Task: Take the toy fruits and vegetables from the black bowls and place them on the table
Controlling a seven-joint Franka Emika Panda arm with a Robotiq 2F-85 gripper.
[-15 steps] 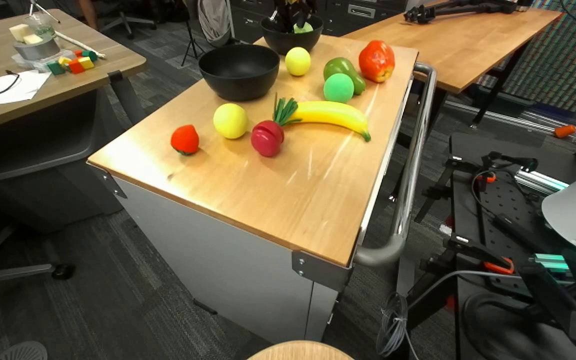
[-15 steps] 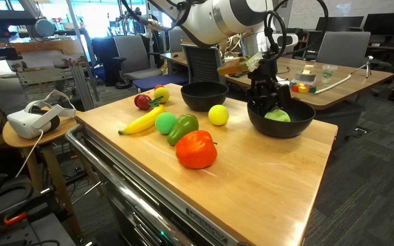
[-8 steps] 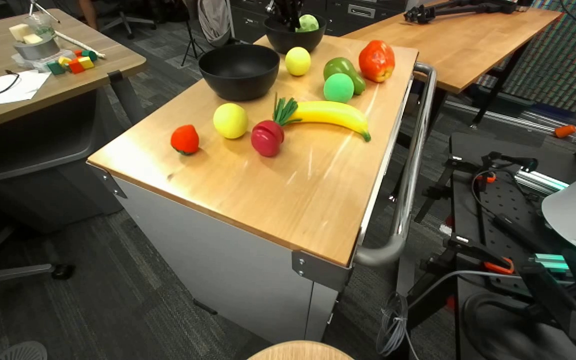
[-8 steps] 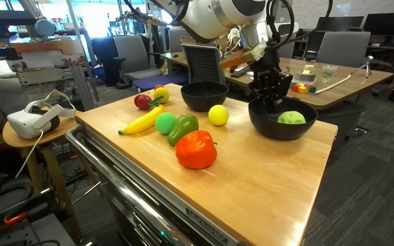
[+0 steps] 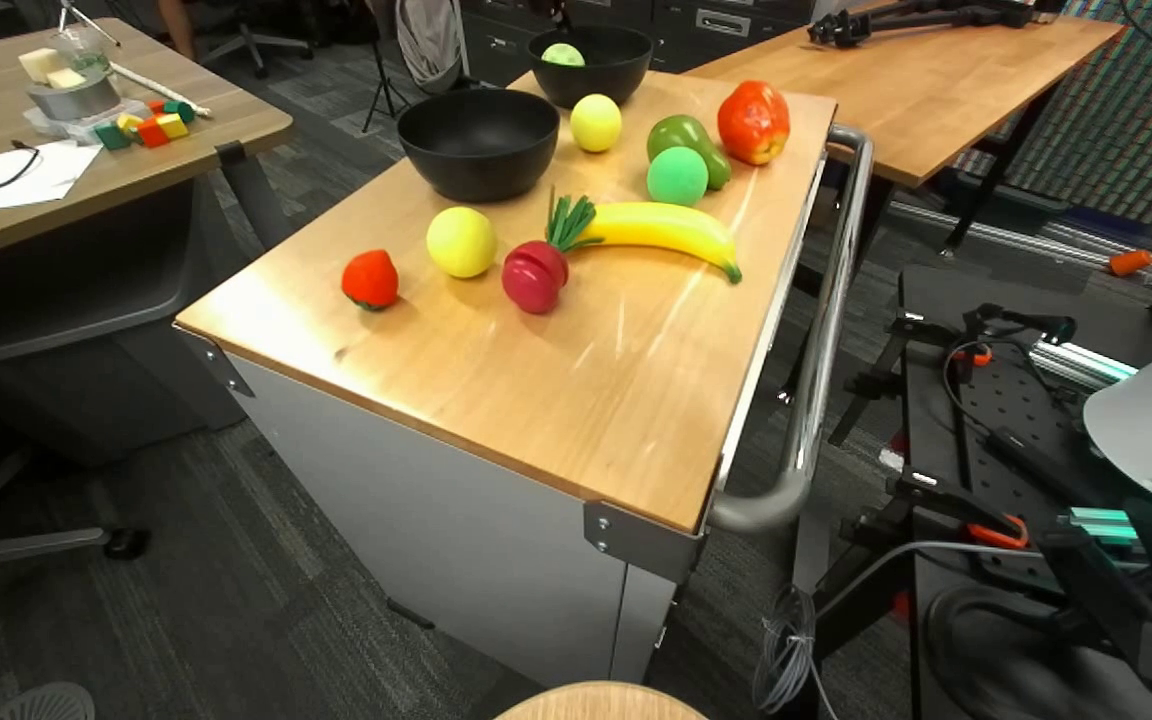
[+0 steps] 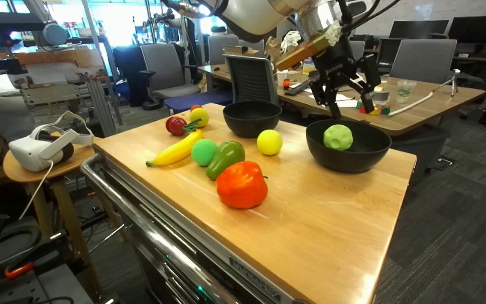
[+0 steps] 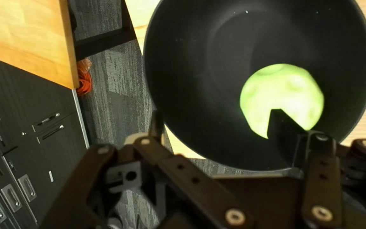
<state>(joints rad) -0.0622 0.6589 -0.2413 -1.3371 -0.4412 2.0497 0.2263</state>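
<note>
A dimpled light green toy lies loose in a black bowl. Above that bowl my gripper hangs tilted, its jaws wide apart with nothing between them. In the wrist view one finger covers part of the light green toy, and the opposite finger is outside the rim. A second black bowl stands beside it. On the table are a red-orange pepper, an avocado, a green ball, a banana, a radish and a small red toy.
Also on the table are a yellow ball near the bowls and another yellow ball beside the radish. A metal rail runs along one side of the cart. Behind the bowls is another desk with small blocks.
My gripper has risen out of the bowl and its jaws have spread. The light green toy, beside the fingers earlier, has rolled across the bowl and back. The other toys have stayed put.
</note>
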